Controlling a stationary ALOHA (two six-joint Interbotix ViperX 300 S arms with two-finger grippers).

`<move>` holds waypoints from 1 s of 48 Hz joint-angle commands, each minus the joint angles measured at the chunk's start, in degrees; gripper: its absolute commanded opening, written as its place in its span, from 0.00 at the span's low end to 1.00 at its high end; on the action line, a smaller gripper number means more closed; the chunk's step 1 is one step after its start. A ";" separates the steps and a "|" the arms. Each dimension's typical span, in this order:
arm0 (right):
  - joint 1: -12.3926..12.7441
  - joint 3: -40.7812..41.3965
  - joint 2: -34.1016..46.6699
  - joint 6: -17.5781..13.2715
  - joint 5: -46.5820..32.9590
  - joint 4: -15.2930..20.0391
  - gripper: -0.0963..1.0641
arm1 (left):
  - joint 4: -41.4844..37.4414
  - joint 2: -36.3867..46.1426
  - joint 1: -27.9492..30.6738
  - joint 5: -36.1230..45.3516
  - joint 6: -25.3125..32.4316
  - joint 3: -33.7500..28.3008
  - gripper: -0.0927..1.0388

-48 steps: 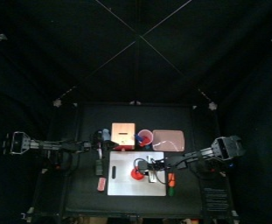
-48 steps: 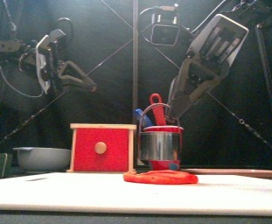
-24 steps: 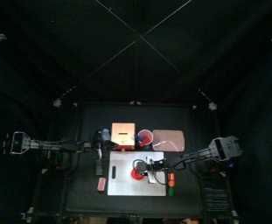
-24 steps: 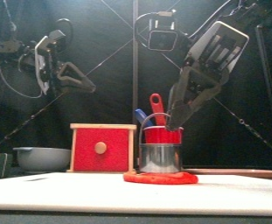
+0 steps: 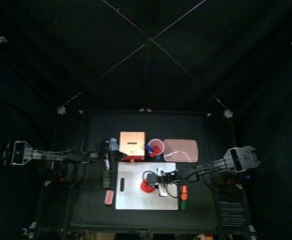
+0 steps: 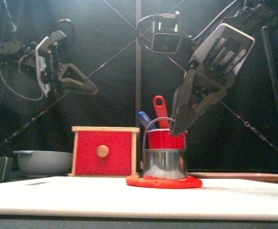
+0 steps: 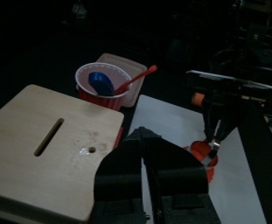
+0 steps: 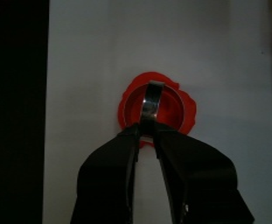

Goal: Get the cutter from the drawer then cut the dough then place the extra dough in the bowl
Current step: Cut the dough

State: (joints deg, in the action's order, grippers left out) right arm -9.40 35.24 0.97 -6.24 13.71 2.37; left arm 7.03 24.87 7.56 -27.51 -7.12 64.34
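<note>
The round metal cutter [image 6: 165, 162] stands on the flat red dough [image 6: 189, 182] near the middle of the white cutting board [image 5: 133, 201]. My right gripper [image 6: 171, 126] reaches down from the right and is shut on the cutter's wire handle [image 8: 153, 103]. In the right wrist view the cutter ring sits inside the dough [image 8: 180, 107]. My left gripper [image 6: 79, 82] hangs high at the left over the wooden box [image 7: 51, 149], jaws together and holding nothing. The blue-grey bowl [image 6: 39, 161] sits left of the box.
The box's red drawer front [image 6: 105, 150] faces forward. A red cup [image 7: 103, 80] with toy knives stands behind the cutter, beside the pink tray [image 5: 183, 149]. A small pink piece [image 5: 108, 198] lies left of the board and an orange toy [image 5: 182, 194] at its right edge.
My right gripper has lowered the cutter from just above the dough down onto it. The left arm has stayed where it was.
</note>
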 commanded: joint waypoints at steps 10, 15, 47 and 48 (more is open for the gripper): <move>0.09 -0.79 -1.05 0.00 -0.26 0.18 0.63 | -0.09 0.18 -0.09 -0.53 0.00 -0.62 0.35; 0.09 -0.70 -1.05 0.00 -0.26 0.09 0.68 | -0.09 0.18 -0.09 -0.53 0.09 -0.62 0.35; 0.09 -0.62 -1.76 -0.18 0.18 -0.18 0.87 | -0.09 0.18 -0.09 -0.53 0.09 -0.53 0.35; 0.09 -0.62 -1.85 -0.09 0.26 -0.18 0.87 | -0.09 0.18 -0.09 -0.53 0.09 -0.62 0.35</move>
State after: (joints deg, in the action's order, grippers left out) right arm -9.32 35.24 0.97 -6.42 13.97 2.20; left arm 7.03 24.87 7.56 -27.51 -7.12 64.42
